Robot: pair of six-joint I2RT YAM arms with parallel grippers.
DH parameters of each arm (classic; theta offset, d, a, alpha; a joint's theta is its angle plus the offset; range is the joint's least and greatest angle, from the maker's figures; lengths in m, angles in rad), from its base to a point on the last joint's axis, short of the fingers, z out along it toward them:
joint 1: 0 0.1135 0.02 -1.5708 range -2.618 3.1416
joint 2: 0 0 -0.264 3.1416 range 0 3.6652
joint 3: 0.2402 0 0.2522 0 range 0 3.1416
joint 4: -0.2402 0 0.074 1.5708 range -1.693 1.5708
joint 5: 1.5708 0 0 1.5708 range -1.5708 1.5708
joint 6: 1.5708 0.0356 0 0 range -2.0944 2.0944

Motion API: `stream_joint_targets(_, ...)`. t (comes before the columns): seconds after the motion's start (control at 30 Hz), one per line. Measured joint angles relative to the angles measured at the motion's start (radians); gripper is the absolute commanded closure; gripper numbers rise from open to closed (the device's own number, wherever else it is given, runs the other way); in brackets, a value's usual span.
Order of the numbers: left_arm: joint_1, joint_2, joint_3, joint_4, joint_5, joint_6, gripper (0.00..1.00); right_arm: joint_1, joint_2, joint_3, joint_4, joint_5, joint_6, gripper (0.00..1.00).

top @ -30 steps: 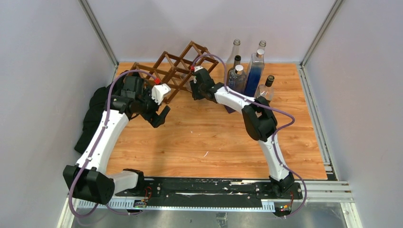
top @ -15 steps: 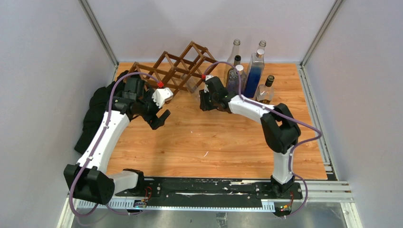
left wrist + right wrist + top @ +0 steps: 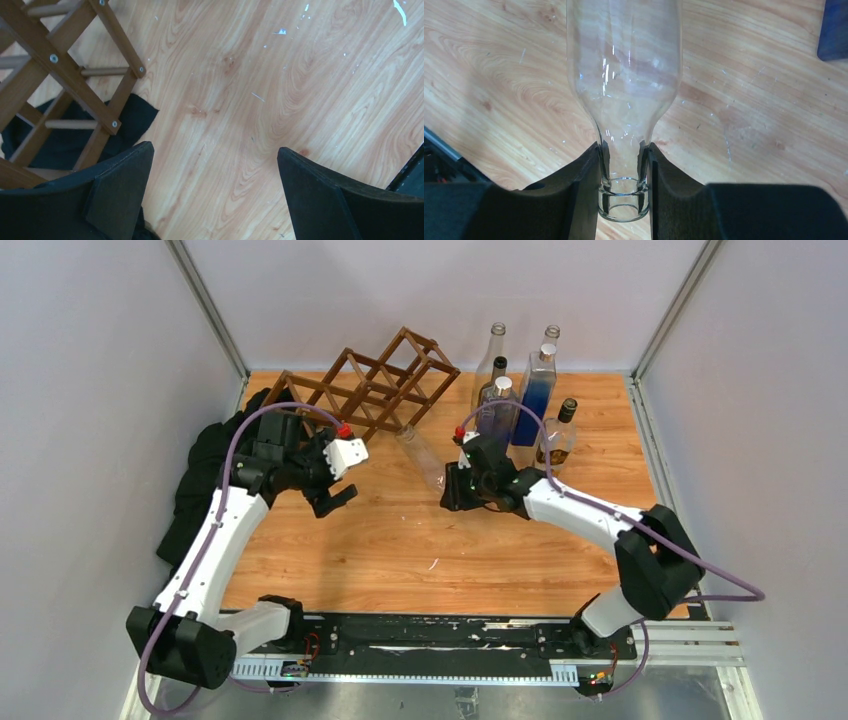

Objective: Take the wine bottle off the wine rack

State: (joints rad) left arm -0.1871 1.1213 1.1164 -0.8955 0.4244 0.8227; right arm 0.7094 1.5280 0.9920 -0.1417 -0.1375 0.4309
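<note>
Wine bottle gripped by the neck beside the wine rack, top and wrist views.

The right gripper (image 3: pixel 623 152) is clamped on the neck of the clear wine bottle (image 3: pixel 624 75), one finger on each side just above the lip. From above, the wine bottle (image 3: pixel 424 453) lies slanted over the wooden table (image 3: pixel 400 540), its neck at the right gripper (image 3: pixel 450 488) and its base toward the lower corner of the wine rack (image 3: pixel 372 383); whether the base touches the rack cannot be told from this view. The left gripper (image 3: pixel 215 150) is spread wide and holds nothing, hanging over bare table beside the rack's end (image 3: pixel 65 75) and a black cloth (image 3: pixel 70 145). In the top view the left gripper (image 3: pixel 335 498) sits just in front of the rack. A group of upright bottles (image 3: pixel 520 390) stands at the back, to the right of the rack.
</note>
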Motion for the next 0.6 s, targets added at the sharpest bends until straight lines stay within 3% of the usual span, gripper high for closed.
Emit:
stream_joint_targets(0.33, -0.158, -0.033, -0.035, 0.004, -0.047, 0.153, 0.00, 0.019, -0.148, -0.019, -0.051, -0.067, 0.013, 1.00)
stream_joint_targets(0.6, -0.283, -0.048, -0.047, 0.023, -0.088, 0.340, 0.00, 0.156, -0.159, 0.028, -0.221, -0.139, -0.031, 1.00)
